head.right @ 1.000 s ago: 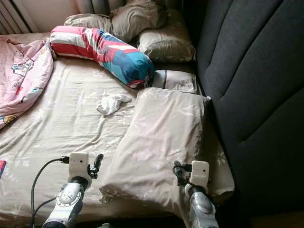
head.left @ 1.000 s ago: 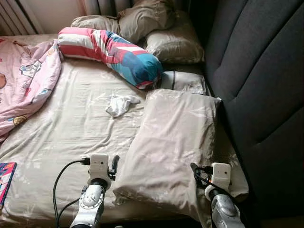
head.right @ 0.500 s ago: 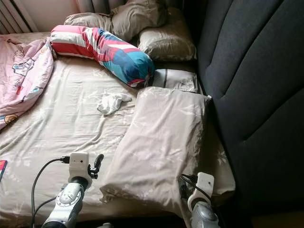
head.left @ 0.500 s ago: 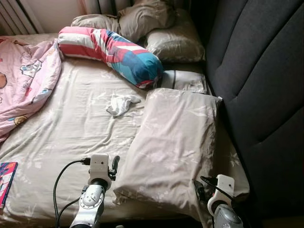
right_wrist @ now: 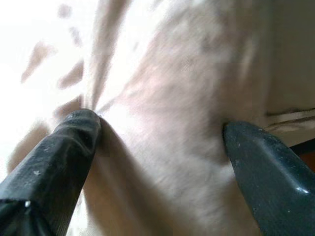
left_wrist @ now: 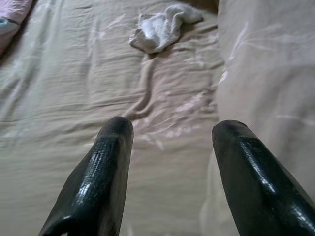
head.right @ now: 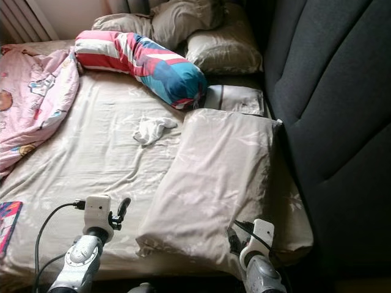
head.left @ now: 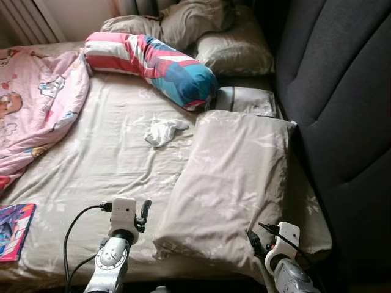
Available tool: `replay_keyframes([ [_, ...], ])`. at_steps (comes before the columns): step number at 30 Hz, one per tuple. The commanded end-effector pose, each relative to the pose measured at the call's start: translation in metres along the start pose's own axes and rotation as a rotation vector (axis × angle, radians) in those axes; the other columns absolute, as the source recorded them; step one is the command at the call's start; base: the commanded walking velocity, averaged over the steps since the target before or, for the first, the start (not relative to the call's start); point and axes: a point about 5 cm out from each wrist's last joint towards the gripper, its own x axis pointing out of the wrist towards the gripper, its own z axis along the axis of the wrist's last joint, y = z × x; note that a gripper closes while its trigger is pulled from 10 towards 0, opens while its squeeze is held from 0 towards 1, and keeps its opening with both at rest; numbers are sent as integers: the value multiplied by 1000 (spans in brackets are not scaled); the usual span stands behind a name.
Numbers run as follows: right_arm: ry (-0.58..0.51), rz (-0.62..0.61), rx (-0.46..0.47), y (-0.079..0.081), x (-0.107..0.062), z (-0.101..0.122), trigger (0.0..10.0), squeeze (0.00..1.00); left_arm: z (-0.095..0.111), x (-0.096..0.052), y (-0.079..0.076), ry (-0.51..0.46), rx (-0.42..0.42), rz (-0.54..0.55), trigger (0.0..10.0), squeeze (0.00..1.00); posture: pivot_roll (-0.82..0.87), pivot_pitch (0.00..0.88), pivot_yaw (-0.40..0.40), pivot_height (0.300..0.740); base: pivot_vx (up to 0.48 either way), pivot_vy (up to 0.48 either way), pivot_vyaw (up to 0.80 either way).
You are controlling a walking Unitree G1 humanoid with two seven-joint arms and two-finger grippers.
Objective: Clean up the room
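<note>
Sock (head.left: 164,130) betw bolster (head.left: 153,68) & big pillow (head.left: 235,183).

Wrinkled matt beige cloth bed sheet (head.left: 104,165); crumpled white cloth rag (head.left: 164,130); dark grey woven-fabric headboard (head.left: 342,91); glossy black plastic fingers (left_wrist: 106,172), finely textured.

Left arm enters at about 7 o'clock in the head views, silver forearm angled up, white wrist block on top with a black cable looping off to its left. Left gripper (left_wrist: 170,132): fingers (left_wrist: 106,172) spread apart, nothing between them.

Right arm comes in at about 5 o'clock, wrist low and tilted. Right gripper (right_wrist: 160,128): fingers (right_wrist: 59,157) parted wide, the tips apparently pressing into pale fabric; picture blurred.
</note>
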Motion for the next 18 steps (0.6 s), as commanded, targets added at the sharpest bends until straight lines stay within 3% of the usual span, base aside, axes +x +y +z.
replay_keyframes([
  [1,87,1,-29,-1,-4,-22,10000,0,-5,-5,4,22,7,-4,10000,0,20,209,99,740,0,0,0],
  [11,150,-71,-28,-11,-11,-42,10000,0,-4,-8,10,30,28,-25,10000,0,24,220,129,740,0,0,0],
  [12,151,-78,-29,-12,-11,-42,4392,0,-4,-8,11,31,29,-25,10000,0,24,221,130,740,0,0,0],
  [13,153,-84,-29,-12,-12,-43,0,0,-5,-8,11,33,31,-26,10000,0,24,221,132,740,0,0,0],
  [18,155,-82,-39,-11,-12,-44,0,0,-4,-8,12,38,34,-29,10000,0,23,216,130,740,0,0,0],
])
